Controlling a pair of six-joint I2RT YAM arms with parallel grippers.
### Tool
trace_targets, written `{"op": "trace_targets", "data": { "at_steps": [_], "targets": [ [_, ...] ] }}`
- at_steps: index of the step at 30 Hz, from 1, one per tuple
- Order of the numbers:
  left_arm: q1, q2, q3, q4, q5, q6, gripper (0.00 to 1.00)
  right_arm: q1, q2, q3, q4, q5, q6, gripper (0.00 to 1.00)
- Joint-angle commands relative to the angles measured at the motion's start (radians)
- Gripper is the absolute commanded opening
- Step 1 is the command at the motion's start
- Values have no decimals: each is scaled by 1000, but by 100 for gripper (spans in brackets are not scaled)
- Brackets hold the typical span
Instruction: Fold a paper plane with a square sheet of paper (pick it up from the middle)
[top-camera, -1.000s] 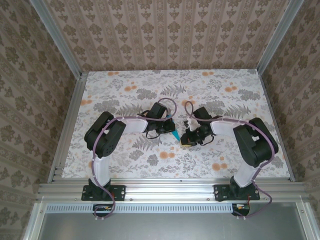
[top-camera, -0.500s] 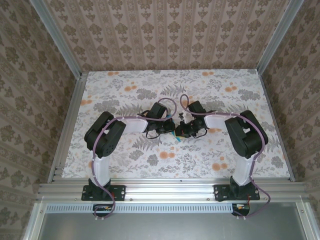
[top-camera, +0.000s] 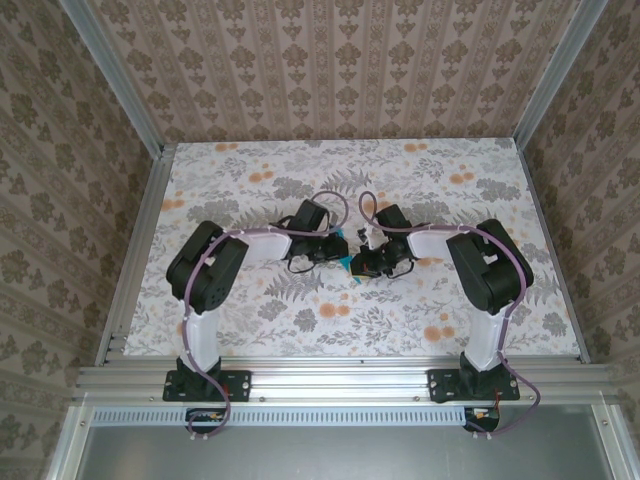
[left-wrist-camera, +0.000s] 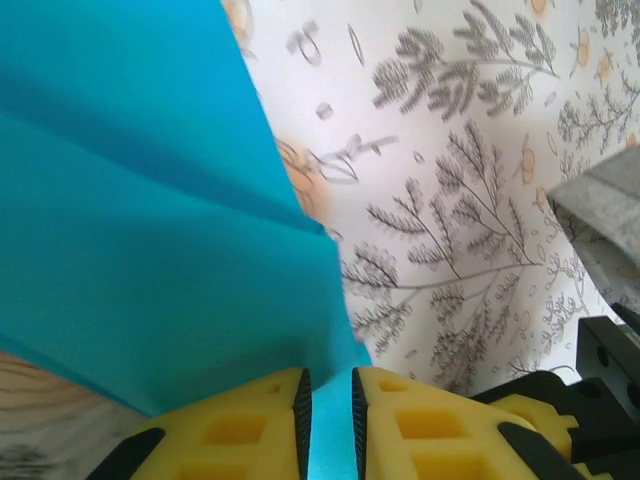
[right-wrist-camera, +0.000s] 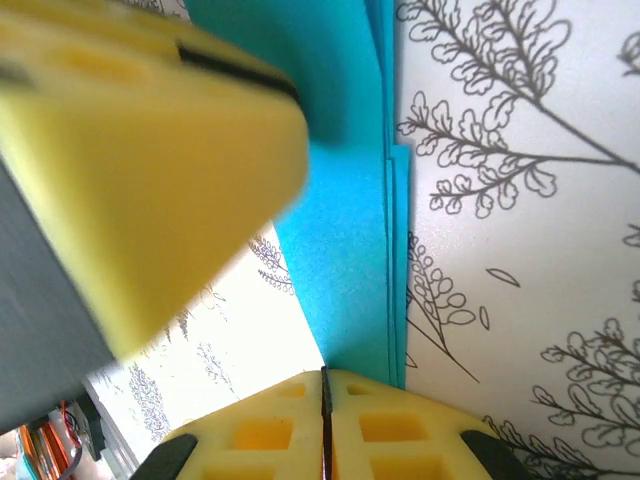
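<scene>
Now left end effector (left-wrist-camera: 328, 405): pads just eased apart, narrow gap, sheet of paper (left-wrist-camera: 150, 240) running loose through it. Right end effector (right-wrist-camera: 322, 395): moved in from right side, pads together, clamped on layered paper edge. Judgement: hand-over, right taking over hold. Sheet partly folded, near table (left-wrist-camera: 480, 150) centre. Obstruction: end effectors crowded close over sheet; little room for regrasp.
</scene>
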Motion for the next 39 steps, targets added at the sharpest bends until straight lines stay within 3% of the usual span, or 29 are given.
{"op": "trace_targets", "data": {
  "at_steps": [1, 16, 24, 31, 39],
  "targets": [
    [57, 27, 51, -45, -12, 84, 24, 5, 22, -71, -147, 54, -29, 10],
    [137, 86, 126, -15, 41, 200, 26, 4, 7, -95, -129, 13, -16, 10],
    [152, -41, 90, 1, 59, 197, 30, 4, 18, -96, -124, 26, 4, 10],
    [84, -204, -77, 100, 47, 133, 33, 4, 37, -77, -136, 41, 23, 10],
    [-41, -158, -156, 179, 15, 60, 25, 4, 52, -72, -131, 43, 35, 8]
  ]
}}
